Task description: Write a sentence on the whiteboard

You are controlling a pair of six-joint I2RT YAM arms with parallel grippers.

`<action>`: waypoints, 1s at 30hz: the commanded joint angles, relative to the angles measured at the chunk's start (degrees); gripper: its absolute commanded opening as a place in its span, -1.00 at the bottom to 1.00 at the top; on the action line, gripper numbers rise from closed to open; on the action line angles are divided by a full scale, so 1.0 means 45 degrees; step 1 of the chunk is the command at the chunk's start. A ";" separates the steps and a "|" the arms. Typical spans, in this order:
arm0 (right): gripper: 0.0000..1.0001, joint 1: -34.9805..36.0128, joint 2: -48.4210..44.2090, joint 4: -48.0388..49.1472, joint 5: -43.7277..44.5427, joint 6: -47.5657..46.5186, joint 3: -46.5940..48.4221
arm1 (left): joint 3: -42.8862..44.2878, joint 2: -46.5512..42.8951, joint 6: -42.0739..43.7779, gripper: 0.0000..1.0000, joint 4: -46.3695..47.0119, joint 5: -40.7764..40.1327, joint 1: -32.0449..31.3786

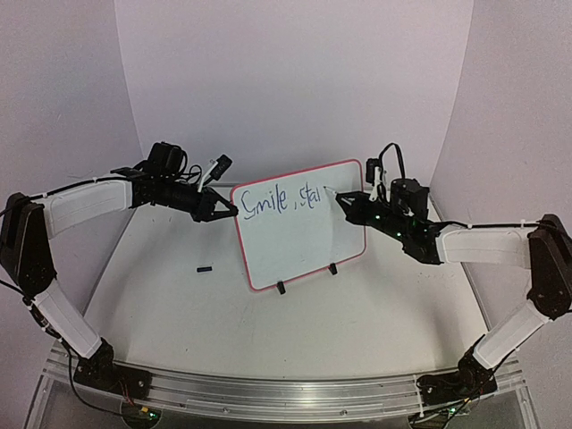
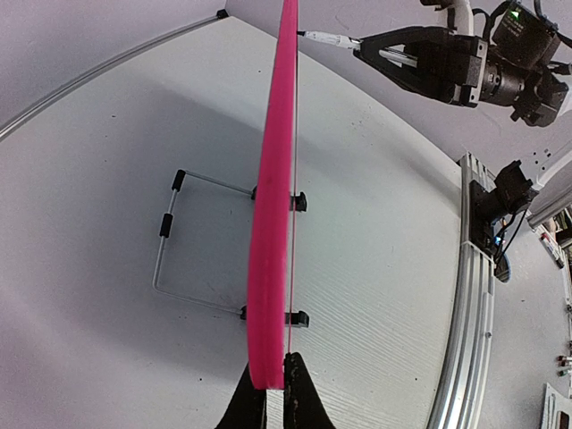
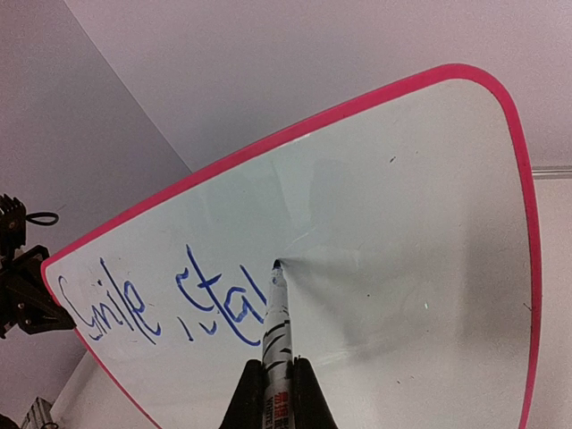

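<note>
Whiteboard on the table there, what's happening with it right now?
The left gripper has its fingers clamped on the left edge of the whiteboard, holding it upright. The right gripper grips a marker with its tip at the board, just after the blue lettering, which reads "Smile, sta". The sentence is only partly written.

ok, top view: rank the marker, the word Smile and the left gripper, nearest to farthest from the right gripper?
1. marker: held in the right gripper jaws, tip on the whiteboard.
2. word Smile: on the whiteboard's upper left, left of the tip.
3. left gripper: clamped on the whiteboard's far left edge.
</note>
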 commanded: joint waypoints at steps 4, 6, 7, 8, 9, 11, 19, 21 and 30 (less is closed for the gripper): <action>-1.00 -0.0051 0.0213 -0.0016 0.0176 -0.0044 0.0252 | 0.0053 0.0483 0.0658 -1.00 -0.1492 -0.0577 -0.0379; -1.00 -0.0064 0.0180 -0.0045 0.0157 -0.0010 0.0157 | 0.0053 0.0491 0.0641 -1.00 -0.1492 -0.0562 -0.0379; -1.00 -0.0047 0.0146 -0.0054 0.0112 0.0044 0.0021 | 0.0053 0.0489 0.0657 -1.00 -0.1493 -0.0557 -0.0384; -1.00 -0.0060 0.0138 -0.0065 0.0069 0.0079 -0.0020 | 0.0053 0.0483 0.0658 -1.00 -0.1492 -0.0557 -0.0380; -1.00 -0.0059 0.0135 -0.0063 0.0015 0.0135 -0.0096 | 0.0053 0.0486 0.0646 -1.00 -0.1487 -0.0557 -0.0382; -1.00 -0.0047 0.0169 -0.0067 -0.0129 0.0262 -0.0234 | 0.0053 0.0477 0.0654 -1.00 -0.1492 -0.0542 -0.0379; -1.00 -0.0045 -0.0018 0.0090 -0.0449 0.0755 -0.1103 | 0.0053 0.0472 0.0625 -1.00 -0.1497 -0.0523 -0.0399; -1.00 -0.0011 0.0010 0.0129 -0.0669 0.0911 -0.1289 | 0.0053 0.0491 0.0622 -1.00 -0.1473 -0.0500 -0.0399; -1.00 0.0193 0.0453 0.0153 -0.1527 0.1154 -0.1393 | 0.0053 0.0569 0.0627 -1.00 -0.1472 -0.0498 -0.0467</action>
